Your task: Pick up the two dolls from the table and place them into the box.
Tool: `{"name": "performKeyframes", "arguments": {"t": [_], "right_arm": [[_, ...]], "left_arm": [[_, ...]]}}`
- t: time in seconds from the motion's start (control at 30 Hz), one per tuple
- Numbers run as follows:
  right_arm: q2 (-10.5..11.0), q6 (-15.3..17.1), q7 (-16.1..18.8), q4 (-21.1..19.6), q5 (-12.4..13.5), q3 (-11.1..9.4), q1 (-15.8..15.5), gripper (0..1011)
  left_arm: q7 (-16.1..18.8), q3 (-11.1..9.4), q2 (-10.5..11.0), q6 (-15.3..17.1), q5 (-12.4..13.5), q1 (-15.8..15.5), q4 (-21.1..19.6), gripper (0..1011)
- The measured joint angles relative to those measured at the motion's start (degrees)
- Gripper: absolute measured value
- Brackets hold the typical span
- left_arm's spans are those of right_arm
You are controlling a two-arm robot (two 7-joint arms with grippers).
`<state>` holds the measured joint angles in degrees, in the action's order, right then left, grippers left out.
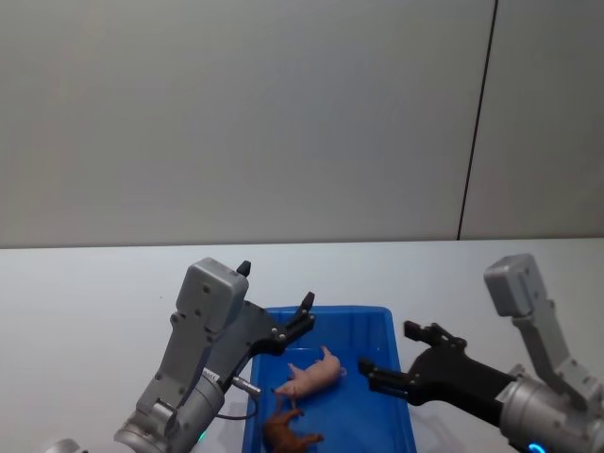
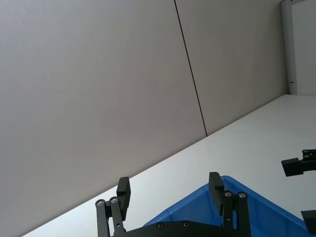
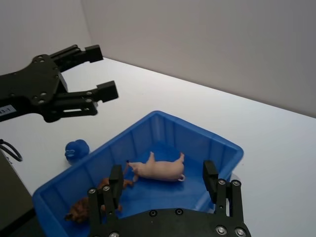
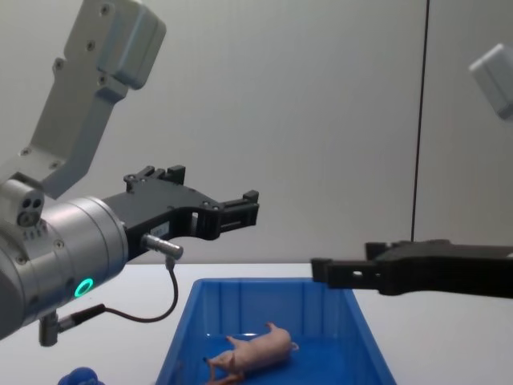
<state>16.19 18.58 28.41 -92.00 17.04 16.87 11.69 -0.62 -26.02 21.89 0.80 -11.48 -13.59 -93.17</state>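
Smooth pig (image 1: 313, 376), brown lion (image 1: 289, 430) lie in plastic box (image 1: 366, 328) (left claw (image 1: 276, 285), right claw (image 1: 385, 347) spread, empty).

A plain grey wall (image 1: 236, 113) fills the background, divided by one thin dark vertical seam (image 1: 478, 113).

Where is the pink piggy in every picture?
Head view: the pig lies low in the middle, inside the blue box.
Left wrist view: not in it; a box corner lies beyond the left pincer.
Right wrist view: the pig lies on the box floor.
Chest view: the pig lies bottom middle, inside the box.
Shared landmark: the blue box.
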Motion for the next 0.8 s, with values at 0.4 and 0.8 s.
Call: {"name": "performKeyframes", "arguments": {"t": [0.4,0.8], "right_arm": [[4.31,-2.86,-1.59,-0.09,1.62,-2.98,-2.51,1001],[7.27,-4.87,-2.79,-0.47,2.77,-4.92,-4.70,1001]], "left_arm": [[0.00,0.00,0.00,0.00,0.00,0.00,0.00,1002],[0.04,0.11,0.29,0.57,0.51,0.31,-0.33,1002]]}}
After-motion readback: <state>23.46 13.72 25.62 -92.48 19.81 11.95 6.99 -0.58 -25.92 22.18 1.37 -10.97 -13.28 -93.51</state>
